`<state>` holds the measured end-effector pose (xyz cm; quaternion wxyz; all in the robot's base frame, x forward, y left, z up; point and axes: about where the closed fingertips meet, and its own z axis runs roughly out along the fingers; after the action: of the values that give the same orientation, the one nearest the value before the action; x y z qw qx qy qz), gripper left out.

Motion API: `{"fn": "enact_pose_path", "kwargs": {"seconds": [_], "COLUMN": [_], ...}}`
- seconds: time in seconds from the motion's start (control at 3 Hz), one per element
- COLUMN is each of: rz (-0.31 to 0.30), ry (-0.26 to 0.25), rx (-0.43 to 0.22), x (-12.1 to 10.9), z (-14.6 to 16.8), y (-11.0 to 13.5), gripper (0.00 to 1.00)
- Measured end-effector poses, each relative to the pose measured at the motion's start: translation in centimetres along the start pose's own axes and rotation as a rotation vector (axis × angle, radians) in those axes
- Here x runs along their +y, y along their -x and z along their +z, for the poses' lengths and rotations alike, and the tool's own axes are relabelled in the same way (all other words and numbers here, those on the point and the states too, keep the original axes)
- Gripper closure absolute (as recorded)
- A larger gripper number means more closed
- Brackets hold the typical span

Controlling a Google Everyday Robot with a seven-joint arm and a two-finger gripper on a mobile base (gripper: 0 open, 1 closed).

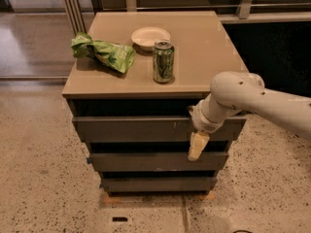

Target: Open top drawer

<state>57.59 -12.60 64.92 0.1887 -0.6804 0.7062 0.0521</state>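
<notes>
The top drawer (131, 128) is the widest dark grey flat front just under the tan cabinet top, with small pale scuff marks right of centre. A dark gap shows above it. My gripper (197, 146) hangs from the white arm that reaches in from the right. Its cream fingers (198, 144) point downward in front of the right part of the top drawer front, with their tips over the gap above the second drawer (155, 160). It holds nothing that I can see.
On the cabinet top (204, 57) stand a green can (163, 61), a white bowl (150, 36) and a crumpled green chip bag (104, 53). A third drawer (155, 182) sits lowest. Speckled floor lies all around; a dark railing area is at the right rear.
</notes>
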Motion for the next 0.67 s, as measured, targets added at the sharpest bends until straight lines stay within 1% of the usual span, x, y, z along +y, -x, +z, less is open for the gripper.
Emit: {"fn": "enact_pose_path", "kwargs": {"seconds": [0.33,0.67], "rz": [0.000,0.025], "ry": [0.000,0.050], "rx": [0.000,-0.005], "x": [0.00,0.31], "z": [0.00,0.42], "y": [0.00,-0.43], "gripper": [0.00,0.00]}}
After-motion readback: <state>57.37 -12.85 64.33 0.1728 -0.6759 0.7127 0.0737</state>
